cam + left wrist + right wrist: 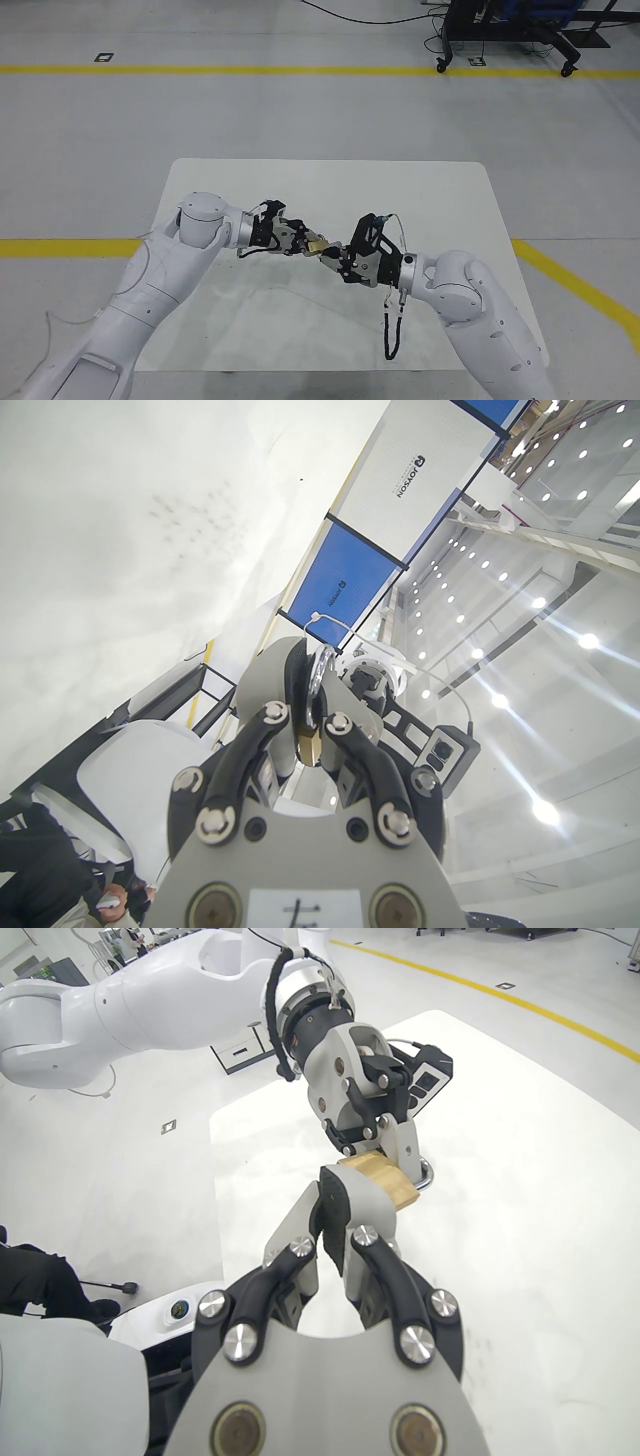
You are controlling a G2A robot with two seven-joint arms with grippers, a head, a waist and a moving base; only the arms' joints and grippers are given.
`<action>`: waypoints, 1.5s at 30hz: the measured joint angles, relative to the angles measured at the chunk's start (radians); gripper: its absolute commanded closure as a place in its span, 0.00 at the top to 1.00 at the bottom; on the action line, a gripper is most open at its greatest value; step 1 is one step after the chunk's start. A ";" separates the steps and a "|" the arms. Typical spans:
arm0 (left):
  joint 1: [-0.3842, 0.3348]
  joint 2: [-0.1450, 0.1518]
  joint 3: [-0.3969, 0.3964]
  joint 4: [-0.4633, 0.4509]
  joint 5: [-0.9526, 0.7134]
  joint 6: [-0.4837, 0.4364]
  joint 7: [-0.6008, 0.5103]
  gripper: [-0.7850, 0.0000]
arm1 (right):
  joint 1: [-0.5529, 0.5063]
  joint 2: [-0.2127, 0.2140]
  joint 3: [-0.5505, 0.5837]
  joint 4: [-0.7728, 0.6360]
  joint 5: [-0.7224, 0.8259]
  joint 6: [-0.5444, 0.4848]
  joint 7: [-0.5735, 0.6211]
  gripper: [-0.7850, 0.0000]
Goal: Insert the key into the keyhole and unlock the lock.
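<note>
White table (440, 190): surface spreads wide on every side of both grippers, its edges well apart from them. Left gripper (312, 682): fingers clamped on the brass lock (387, 1178), held above the tabletop. Right gripper (340, 1193): fingers pressed together, tips against the lock's body, facing the left gripper; whether anything sits between them cannot be told. Shackle (426, 1175): silver, jutting just beside a left finger

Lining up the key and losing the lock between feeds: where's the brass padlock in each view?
Top view: brass padlock over the white table, between left gripper and right gripper.
Left wrist view: brass padlock clamped in the left gripper, shackle pointing away.
Right wrist view: brass padlock just past the right gripper.
Shared landmark: the left gripper holding it.
</note>
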 measured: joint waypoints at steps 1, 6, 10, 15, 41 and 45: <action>0.001 0.000 -0.003 -0.002 0.000 -0.006 0.008 0.00 | -0.004 0.001 0.001 -0.005 0.018 -0.016 -0.012 0.40; 0.025 0.003 -0.045 -0.010 -0.038 -0.037 0.094 0.00 | -0.041 0.012 0.041 -0.068 0.092 -0.121 -0.105 1.00; 0.050 0.006 -0.071 -0.030 -0.066 -0.041 0.134 0.00 | -0.056 0.015 0.046 -0.084 0.124 -0.180 -0.152 1.00; 0.066 0.009 -0.082 -0.053 -0.067 -0.035 0.146 0.00 | -0.055 0.014 0.046 -0.082 0.122 -0.172 -0.147 1.00; 0.121 0.016 -0.117 -0.132 -0.027 -0.071 0.235 0.00 | -0.101 0.006 -0.168 -0.180 -1.062 0.352 -0.354 0.20; 0.122 0.016 -0.117 -0.137 -0.015 -0.066 0.242 0.00 | -0.092 0.002 -0.189 -0.174 -1.088 0.366 -0.333 0.24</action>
